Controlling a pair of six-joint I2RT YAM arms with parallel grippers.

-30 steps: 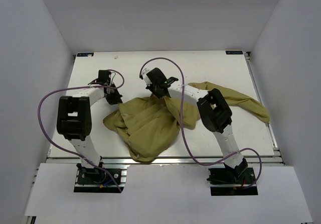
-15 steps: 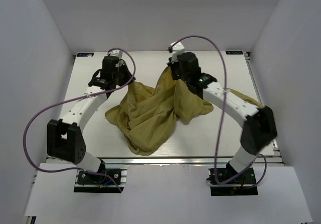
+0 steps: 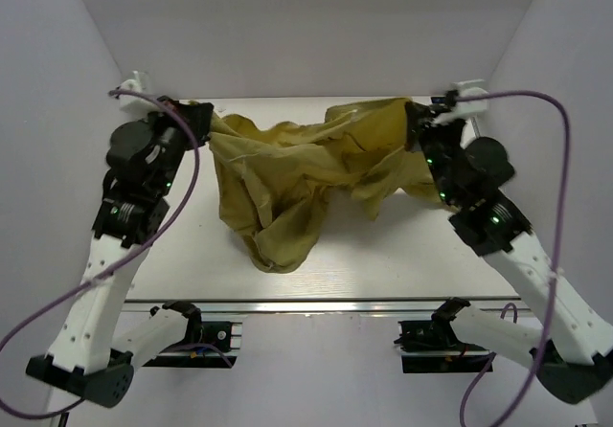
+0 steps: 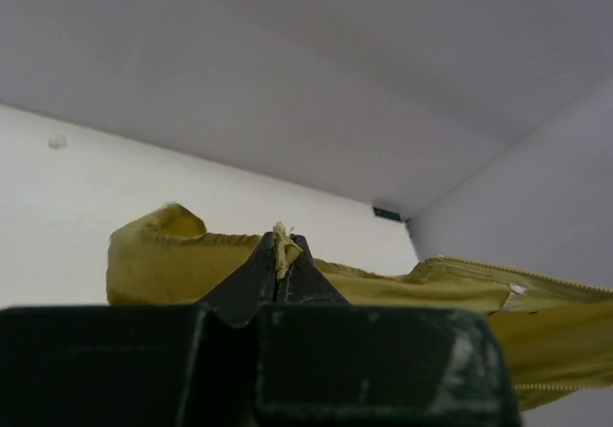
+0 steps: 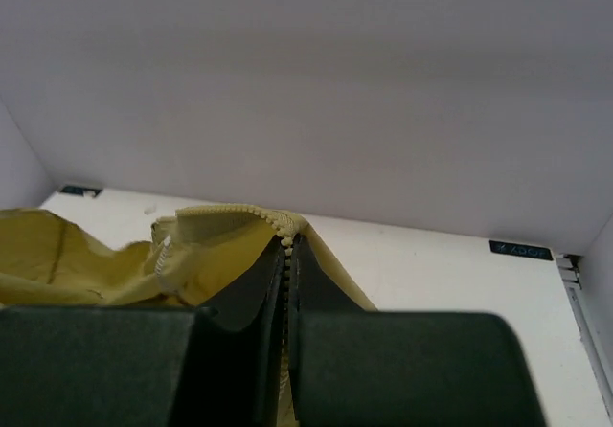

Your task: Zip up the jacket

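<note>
1. Top external view: the jacket [image 3: 287,183] hangs stretched between the two grippers. Its upper edge runs along the far edge of the counter [image 3: 402,255], from near the far left corner to near the far right corner.
2. Below that line the olive fabric sags in crumpled folds. The lowest fold reaches toward the middle of the near edge, and whether it touches the counter cannot be told.
3. Zipper teeth [image 5: 235,212] line the fabric edge that runs into the right fingers. The left wrist view shows more of them along a taut edge at its right side.
4. The left gripper [image 3: 204,121] is up by the far left corner. Its jaws are pressed together on a small tuft of the jacket, which pokes out above the fingertips in the left wrist view.
5. The right gripper [image 3: 415,121] is up by the far right corner, its jaws clamped on the toothed edge of the jacket.
6. The left arm [image 3: 105,255] and the right arm [image 3: 522,255] rise from their bases at the near edge, well apart from each other.
7. A purple cable [image 3: 560,159] loops along each arm.
8. Pale walls [image 3: 306,34] stand around the far, left and right edges of the counter.
</note>
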